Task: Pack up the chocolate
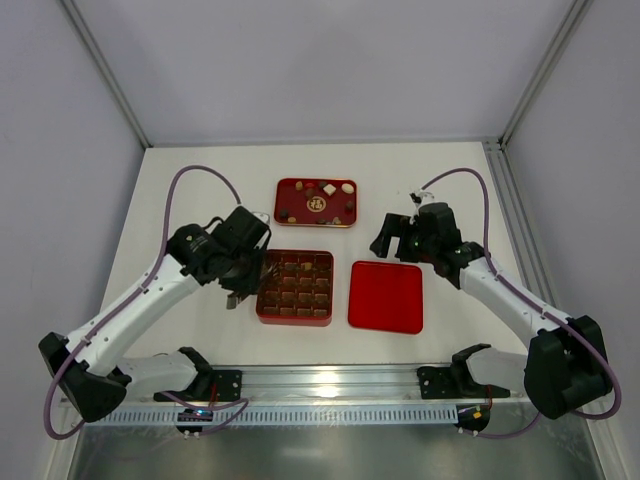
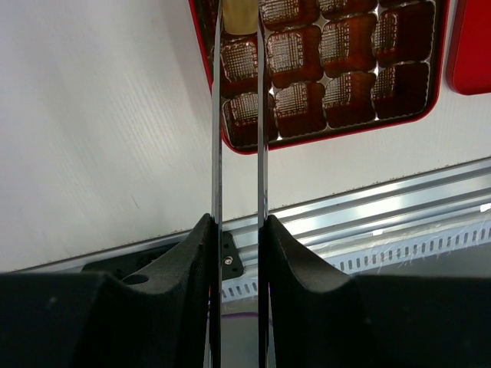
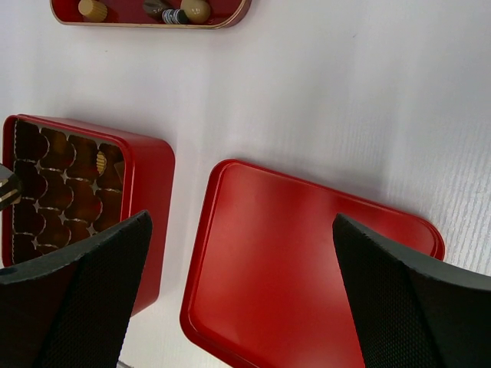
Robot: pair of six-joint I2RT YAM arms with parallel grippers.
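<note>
Down near the bases, the left gripper hangs over the left edge of the red box, its thin blades pinched on one tan chocolate. Another tan piece sits in a compartment. The red lid lies beside the box. Just beyond it the right gripper hovers, fingers spread wide. Farthest back, the rectangular tray carries the other chocolates.

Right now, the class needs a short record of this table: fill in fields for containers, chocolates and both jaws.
Tray: red rectangular tray, far side, loose chocolates inside
Box: red box of brown compartments, mostly empty
Lid: red lid, flat, right of box
Left jaws: shut on tan piece over box
Right jaws: open, over lid
</note>
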